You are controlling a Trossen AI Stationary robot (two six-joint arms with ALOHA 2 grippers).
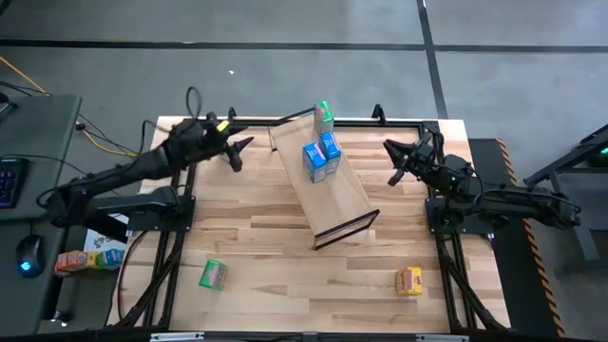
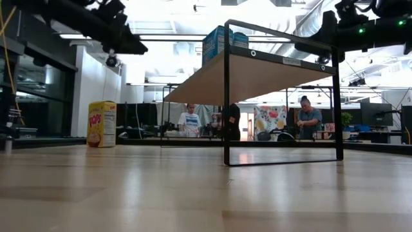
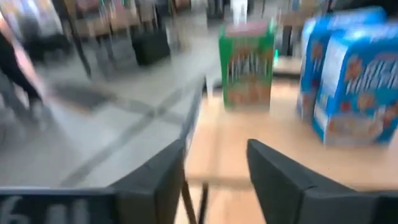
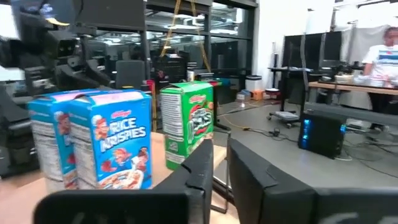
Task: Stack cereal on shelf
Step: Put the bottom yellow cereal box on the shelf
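The shelf (image 1: 328, 185) is a long light-wood board slanting across the table's middle, with a dark frame (image 2: 281, 103) at its near end. Two blue cereal boxes (image 1: 321, 155) stand side by side on its far half, and a green box (image 1: 324, 116) stands at its far end. They also show in the left wrist view as blue boxes (image 3: 348, 81) and a green box (image 3: 247, 65). Another green box (image 1: 213, 275) lies on the table near left, and a yellow box (image 1: 409, 280) sits near right. My left gripper (image 1: 241, 154) is open, left of the shelf. My right gripper (image 1: 390, 162) is nearly closed, right of it.
Dark rails run along the table's edges (image 1: 285, 122). More small boxes (image 1: 87, 258) lie off the table to the left, near a mouse and keyboard. Bare wood (image 1: 285, 256) stretches between the shelf's frame and the near edge. People stand in the room beyond (image 2: 309, 119).
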